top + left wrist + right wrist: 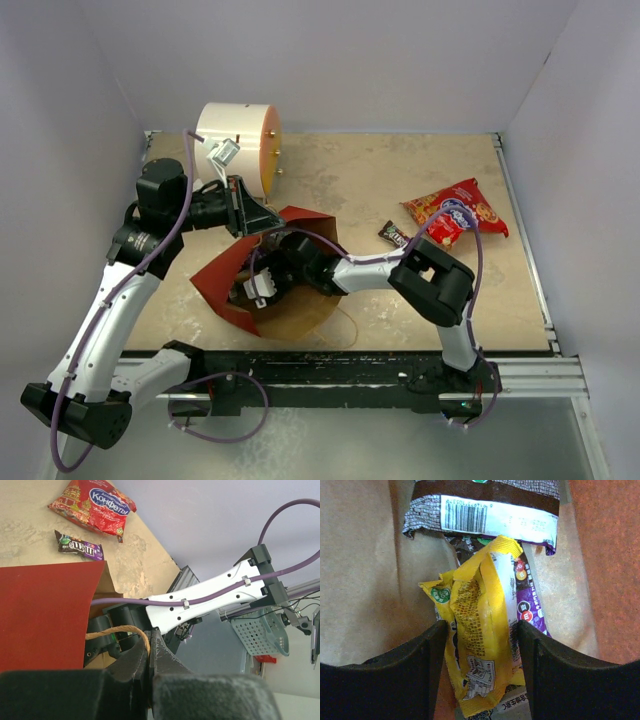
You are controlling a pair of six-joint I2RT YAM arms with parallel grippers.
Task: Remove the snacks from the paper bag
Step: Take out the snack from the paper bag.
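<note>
The paper bag [215, 280] lies tipped on the table, red outside, brown inside, mouth toward the right. My left gripper [149, 637] is shut on its cord handle [115, 629] beside the red bag wall [45, 615]. My right gripper [481, 630] reaches deep inside the bag, open, one finger on each side of a crumpled yellow packet [485, 645] whose edges touch the pads. A purple packet [527, 605] and a brown packet with a barcode [485, 510] lie behind it. Outside the bag lie a larger red snack bag [455, 210] and a small dark packet [393, 235].
A white-and-orange cylinder [238, 145] stands at the back left, just behind the left wrist. White walls close the table on three sides. A metal rail [540, 375] runs along the near edge. A teal basket [260, 635] hangs beyond the table.
</note>
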